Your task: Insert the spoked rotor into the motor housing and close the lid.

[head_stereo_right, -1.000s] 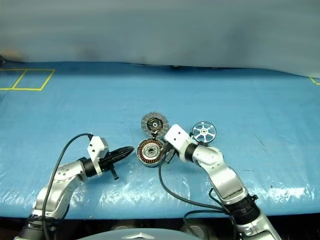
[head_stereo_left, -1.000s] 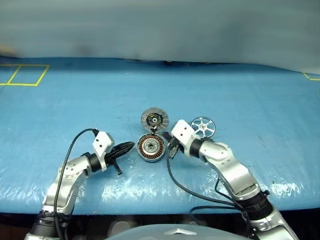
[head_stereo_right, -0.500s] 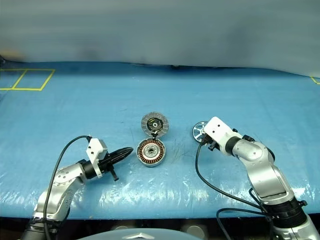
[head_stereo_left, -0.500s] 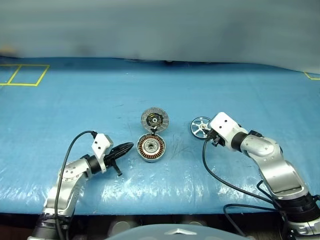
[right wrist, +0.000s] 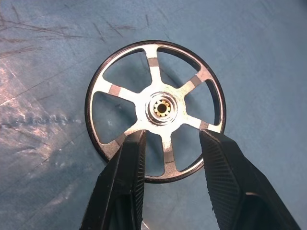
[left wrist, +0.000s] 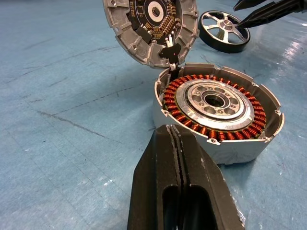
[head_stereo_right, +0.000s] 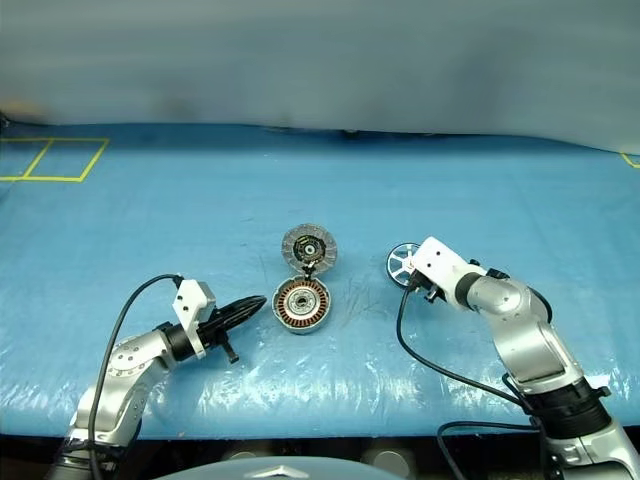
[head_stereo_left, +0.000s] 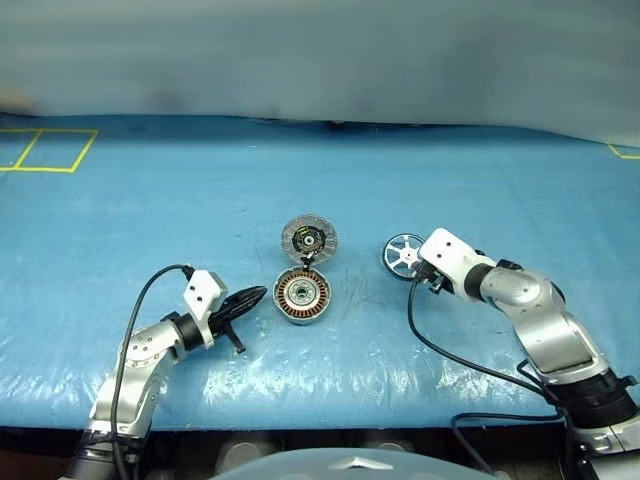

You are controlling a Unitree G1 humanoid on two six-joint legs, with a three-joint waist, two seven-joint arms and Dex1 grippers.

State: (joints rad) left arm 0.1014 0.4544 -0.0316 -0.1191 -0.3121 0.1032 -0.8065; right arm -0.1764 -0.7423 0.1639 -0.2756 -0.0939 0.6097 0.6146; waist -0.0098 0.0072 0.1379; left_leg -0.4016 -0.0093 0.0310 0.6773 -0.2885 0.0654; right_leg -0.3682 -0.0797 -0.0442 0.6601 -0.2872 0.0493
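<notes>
- Spoked rotor (right wrist: pixel 156 109) lies flat on the blue table cover (head_stereo_left: pixel 150 200), well to the right of the motor housing (head_stereo_left: pixel 302 296)
- Right gripper (right wrist: pixel 168 158) hangs just over the rotor's near rim, its two black fingers (right wrist: pixel 125 177) parted on either side of a spoke, holding nothing
- Motor housing stands open, copper windings showing; its hinged lid (head_stereo_left: pixel 309 239) is tilted back behind it, ribbed face up
- Left gripper (head_stereo_left: pixel 252 295) points at the housing from just beside it, jaws pressed together and empty
</notes>
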